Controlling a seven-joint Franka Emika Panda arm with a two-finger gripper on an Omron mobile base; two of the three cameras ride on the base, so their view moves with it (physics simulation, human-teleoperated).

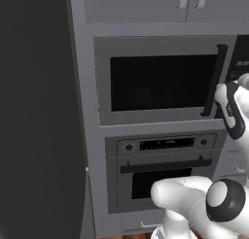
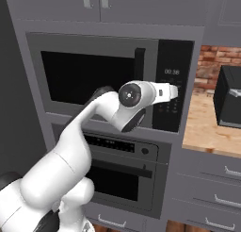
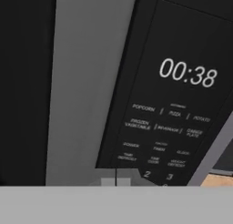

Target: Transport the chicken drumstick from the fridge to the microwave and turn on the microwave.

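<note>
Hand point(image 2: 176, 91) pressed together, empty, held right up at the black keypad panel point(image 3: 168, 127) of the microwave point(image 2: 94, 75), just beside the vertical bar handle point(image 2: 140, 61). Door closed; display reading 00:38.

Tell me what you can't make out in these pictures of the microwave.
- Inside the microwave: the dark window shows nothing in either base view, so the chicken drumstick can't be confirmed.
- Keypad panel: small labels blurred in the hand view; lowest keys cut off.
- Gripper: in the right base view, fingertips too small to judge contact.
</note>
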